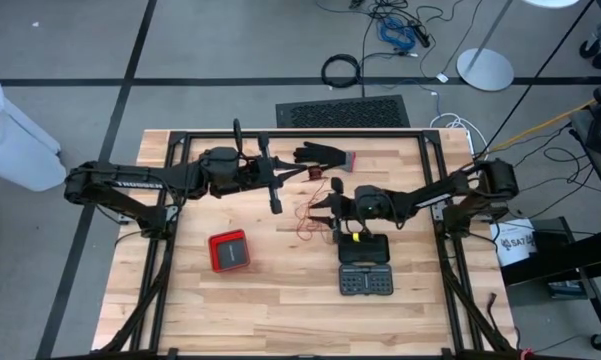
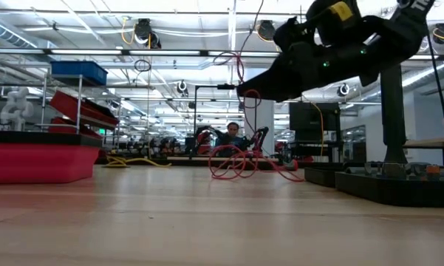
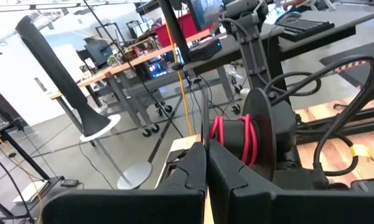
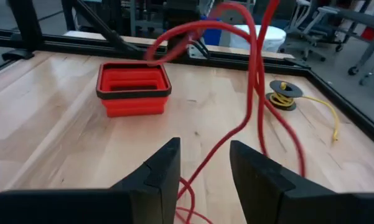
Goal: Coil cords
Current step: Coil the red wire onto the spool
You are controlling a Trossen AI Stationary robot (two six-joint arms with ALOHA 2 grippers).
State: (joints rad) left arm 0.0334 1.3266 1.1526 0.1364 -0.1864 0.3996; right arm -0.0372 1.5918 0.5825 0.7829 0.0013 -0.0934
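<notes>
Cords of thin reddish-orange wire loop loosely just ahead of the right gripper, whose fingers stand apart with nothing between them, above the wooden desk. In the high view the strands lie mid-desk beside that gripper, near a black tool case. Farther off sits a red square collapsible container. The left gripper, fingers pressed together on a spool of red wire, hangs raised beyond the cords. A black glove with a red cuff lies at the far edge.

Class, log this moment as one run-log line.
left gripper: shut, raised, pinching red cord | right gripper: open, around cord | red box: on table, untouched
</notes>
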